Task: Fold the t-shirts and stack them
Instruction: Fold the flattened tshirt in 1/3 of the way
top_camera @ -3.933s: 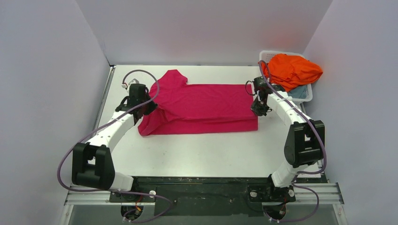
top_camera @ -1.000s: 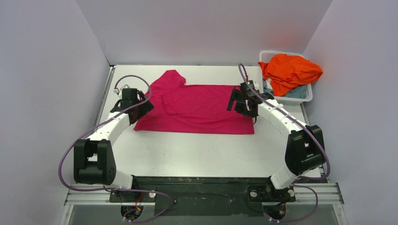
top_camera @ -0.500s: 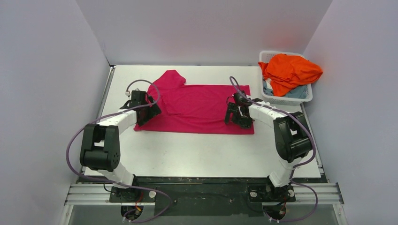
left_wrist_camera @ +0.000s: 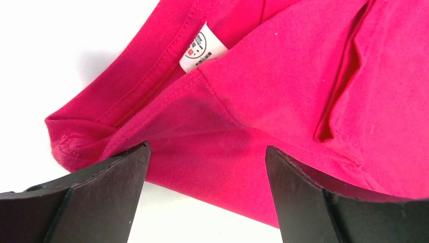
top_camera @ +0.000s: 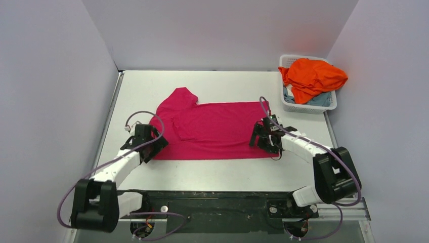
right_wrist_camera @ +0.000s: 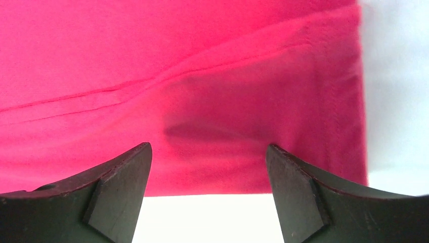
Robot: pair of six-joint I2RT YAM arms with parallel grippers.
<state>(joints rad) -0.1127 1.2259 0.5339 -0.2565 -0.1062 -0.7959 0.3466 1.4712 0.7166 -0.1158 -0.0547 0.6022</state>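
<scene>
Magenta-pink t-shirt lies flat in the middle of the counter in the top view. Its long axis runs left to right across the frame, with the neck end at the left and the hem end at the right. The left claw sits at the lower-left corner of the cloth and the right claw at the lower-right corner, so each arm is nearer its own end. The cloth lies up-frame from both. At the upper right, well apart, a white lattice basket holds a crumpled orange t-shirt heaped over a pale blue-grey t-shirt.

From the left wrist, the claw stands wide and holds nothing. The neckband, with its white label, and a folded edge lie ahead of and between the dark fingers.

From the right wrist, the claw is likewise wide and empty. The shirt's hem corner spreads between and beyond the fingers, and bare counter shows at the right edge and bottom of the frame.

My judgement is that the coming pinch depends on each claw closing on the near edge at its own end.
</scene>
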